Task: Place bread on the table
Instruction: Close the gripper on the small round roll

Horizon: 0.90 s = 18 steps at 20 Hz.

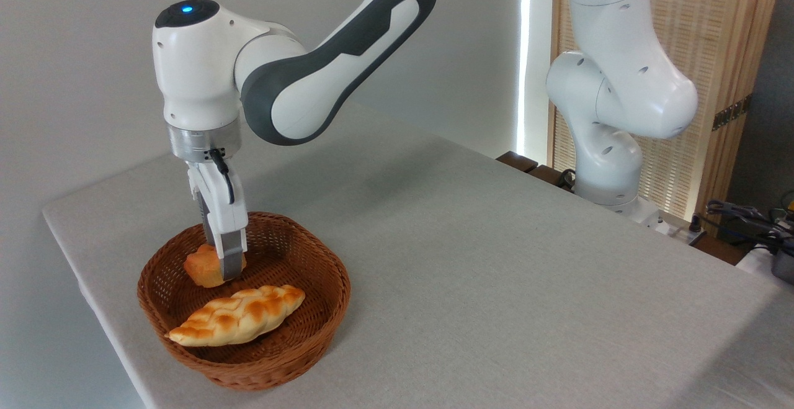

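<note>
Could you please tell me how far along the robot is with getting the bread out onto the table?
Done: the gripper is down inside the wicker basket, at the small orange bread. In hand: its jaws sit around the bread, though whether they have closed cannot be told. Left: lifting the bread, which is still in the basket beside the braided loaf, and setting it on the grey table.

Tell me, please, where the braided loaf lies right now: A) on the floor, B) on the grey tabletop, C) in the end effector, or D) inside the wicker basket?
D: the braided loaf lies inside the wicker basket, in front of the end effector.
</note>
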{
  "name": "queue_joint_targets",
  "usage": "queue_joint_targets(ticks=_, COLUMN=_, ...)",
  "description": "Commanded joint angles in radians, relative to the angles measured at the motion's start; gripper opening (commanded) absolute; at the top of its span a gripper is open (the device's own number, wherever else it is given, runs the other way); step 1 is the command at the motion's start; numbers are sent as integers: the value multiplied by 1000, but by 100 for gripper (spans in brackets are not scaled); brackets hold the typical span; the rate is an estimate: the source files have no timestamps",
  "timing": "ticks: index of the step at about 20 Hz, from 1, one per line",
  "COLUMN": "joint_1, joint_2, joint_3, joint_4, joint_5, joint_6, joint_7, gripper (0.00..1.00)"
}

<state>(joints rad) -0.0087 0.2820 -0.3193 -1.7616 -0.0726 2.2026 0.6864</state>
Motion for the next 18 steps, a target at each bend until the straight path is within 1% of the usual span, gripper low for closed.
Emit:
queue_joint_targets(ticks=1, joint_1=7, joint_2=-1, joint_3=-4, joint_4=-13, joint_5=16, joint_6=23, joint_7=13, gripper=5)
queue_joint_targets(ticks=2, joint_1=7, joint_2=-1, joint_3=-4, joint_4=-13, joint_5=16, joint_6=23, joint_7=13, gripper=3)
queue_joint_targets(ticks=12, joint_1=9, joint_2=-7, joint_3=-3, joint_4=-10, joint_5=13, joint_6=23, joint_7=12, gripper=3)
queue_joint_targets(ticks=15, joint_1=9, joint_2=-23, joint_3=5, joint_4=1, joint_5=-7, joint_6=16, joint_7=2, gripper=4)
queue_joint_targets(ticks=17, joint_1=13, joint_2=-59, joint_3=15, joint_4=1, joint_5=-74, joint_6=12, joint_7=2, gripper=4)
queue_joint_targets(ticks=18, joint_1=18, joint_2=-91, joint_3=44, joint_4=-1, joint_5=-108, joint_6=5, joint_7=4, gripper=4)
